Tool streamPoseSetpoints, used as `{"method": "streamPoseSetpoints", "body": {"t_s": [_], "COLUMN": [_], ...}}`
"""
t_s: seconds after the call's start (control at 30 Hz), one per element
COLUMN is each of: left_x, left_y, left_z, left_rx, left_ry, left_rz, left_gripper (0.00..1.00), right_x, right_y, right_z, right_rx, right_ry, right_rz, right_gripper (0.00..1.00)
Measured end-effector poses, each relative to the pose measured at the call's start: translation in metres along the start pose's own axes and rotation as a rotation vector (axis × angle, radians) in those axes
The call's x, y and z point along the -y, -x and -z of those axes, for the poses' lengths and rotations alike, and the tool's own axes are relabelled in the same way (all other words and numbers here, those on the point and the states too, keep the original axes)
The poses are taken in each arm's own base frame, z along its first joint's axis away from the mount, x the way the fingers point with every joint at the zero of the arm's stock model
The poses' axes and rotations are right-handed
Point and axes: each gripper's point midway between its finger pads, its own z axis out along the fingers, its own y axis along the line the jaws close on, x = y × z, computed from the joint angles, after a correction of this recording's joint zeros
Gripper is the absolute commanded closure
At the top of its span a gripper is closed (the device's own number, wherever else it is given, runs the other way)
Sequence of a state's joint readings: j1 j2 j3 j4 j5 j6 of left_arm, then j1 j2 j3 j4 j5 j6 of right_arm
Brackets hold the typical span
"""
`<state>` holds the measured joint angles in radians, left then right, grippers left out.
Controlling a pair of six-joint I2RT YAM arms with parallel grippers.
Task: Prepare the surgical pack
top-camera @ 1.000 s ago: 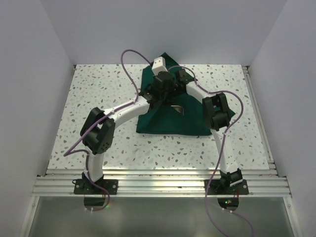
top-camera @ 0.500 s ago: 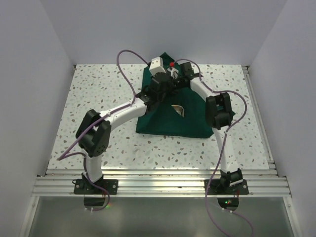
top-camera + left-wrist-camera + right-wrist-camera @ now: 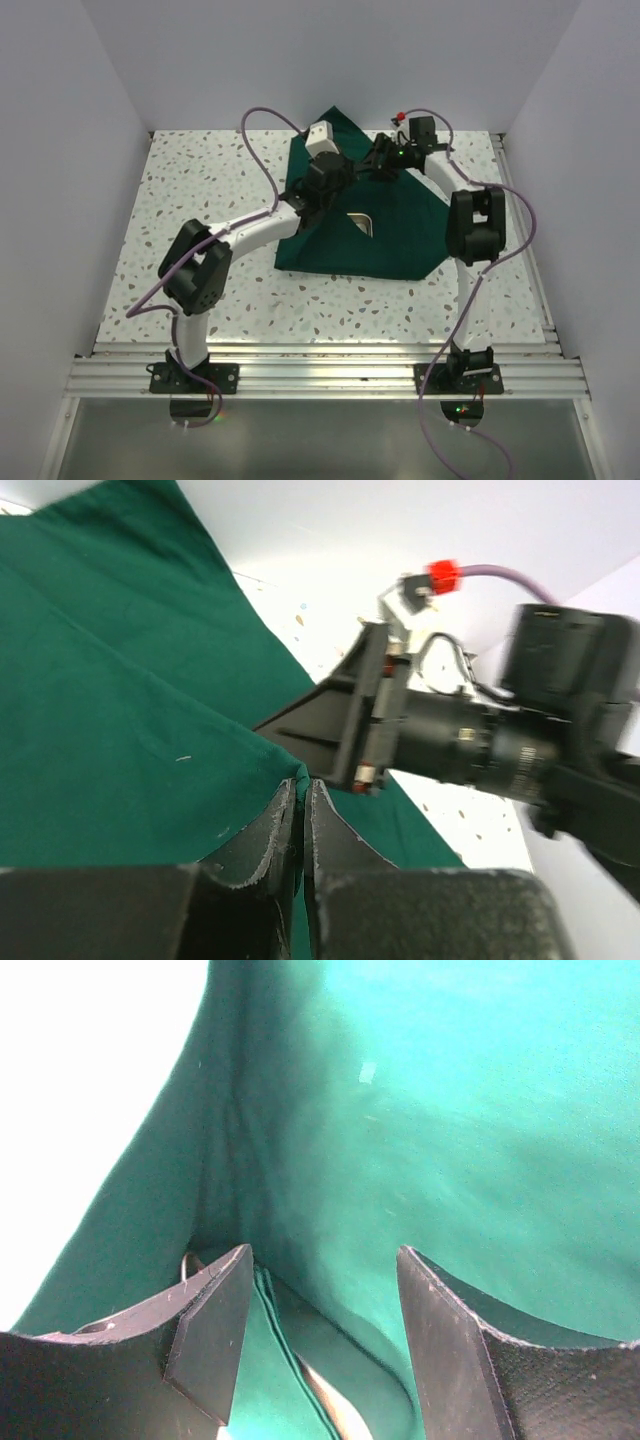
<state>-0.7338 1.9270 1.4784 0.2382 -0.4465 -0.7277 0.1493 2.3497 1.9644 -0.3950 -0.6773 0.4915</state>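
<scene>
I see the green cloth (image 3: 385, 250) spread on the speckled table (image 3: 200, 200), toward the far middle, with one corner running up against the back wall. Through a gap in its folds, a shiny bit of the steel tray (image 3: 362, 222) shows near the cloth's centre. The rest of the tray is covered.

My left gripper (image 3: 303, 785) is over the far part of the cloth. Its fingers (image 3: 265, 830) are pressed almost together, with only a thin slit between them. A raised ridge of the cloth comes right up into their tips, so it looks pinched there.

My right gripper (image 3: 322, 1255) sits just beyond it, nose to nose with the left one in the left wrist view. Its fingers (image 3: 205, 1320) stand wide apart and grip nothing. They hover over a sloping sheet of the cloth, and a folded edge runs down between them. Low in that view, something pale and narrow peeks out under the fold, and I cannot tell what it is.

Both arms reach in from the near edge and meet over the far side of the cloth.
</scene>
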Motion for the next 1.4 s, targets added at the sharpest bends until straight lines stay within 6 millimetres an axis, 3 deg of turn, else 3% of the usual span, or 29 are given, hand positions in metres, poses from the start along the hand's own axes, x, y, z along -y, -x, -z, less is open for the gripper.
{"method": "streamPoseSetpoints", "body": {"t_s": [0.17,0.33,0.37,0.4,0.47,0.57,0.7,0.8,0.9,1.07,1.1,1.2,1.27,1.4], "left_x": [-0.003,-0.013,-0.014,-0.015,-0.014,-0.008,0.007,0.012,0.018,0.022,0.016,-0.021,-0.054,-0.100], "left_y": [-0.031,-0.078,-0.088,-0.096,-0.110,-0.124,-0.132,-0.129,-0.108,-0.024,-0.002,0.028,0.026,-0.026], "left_z": [-0.012,-0.023,-0.024,-0.025,-0.025,-0.022,-0.015,-0.009,-0.001,0.035,0.047,0.077,0.090,0.113], "left_rx": [-0.048,-0.127,-0.142,-0.155,-0.178,-0.199,-0.211,-0.220,-0.220,-0.160,-0.135,-0.104,-0.110,-0.229], "left_ry": [-0.017,-0.021,-0.022,-0.025,-0.031,-0.051,-0.095,-0.111,-0.127,-0.162,-0.173,-0.153,-0.111,-0.051], "left_rz": [0.017,0.021,0.021,0.021,0.020,0.009,-0.024,-0.064,-0.102,-0.111,-0.096,-0.074,-0.073,-0.102], "left_gripper": [0.87,0.82,0.79,0.68,0.57,0.33,0.29,0.29,0.29,0.29,0.29,0.29,0.29,0.30], "right_x": [0.021,0.037,0.040,0.043,0.048,0.054,0.067,0.081,0.095,0.121,0.127,0.144,0.156,0.167], "right_y": [0.017,0.031,0.032,0.033,0.035,0.035,0.019,0.004,-0.011,-0.029,-0.031,-0.039,-0.043,-0.051], "right_z": [0.049,0.103,0.112,0.119,0.128,0.131,0.131,0.140,0.157,0.198,0.205,0.223,0.231,0.243], "right_rx": [0.107,0.226,0.244,0.260,0.282,0.292,0.278,0.273,0.289,0.354,0.367,0.390,0.404,0.411], "right_ry": [-0.097,-0.161,-0.170,-0.177,-0.194,-0.216,-0.285,-0.381,-0.489,-0.666,-0.694,-0.783,-0.844,-0.934], "right_rz": [-0.055,-0.099,-0.109,-0.117,-0.127,-0.135,-0.158,-0.181,-0.204,-0.253,-0.264,-0.300,-0.317,-0.341], "right_gripper": [0.37,0.37,0.37,0.37,0.36,0.35,0.34,0.36,0.40,0.43,0.43,0.46,0.48,0.51]}}
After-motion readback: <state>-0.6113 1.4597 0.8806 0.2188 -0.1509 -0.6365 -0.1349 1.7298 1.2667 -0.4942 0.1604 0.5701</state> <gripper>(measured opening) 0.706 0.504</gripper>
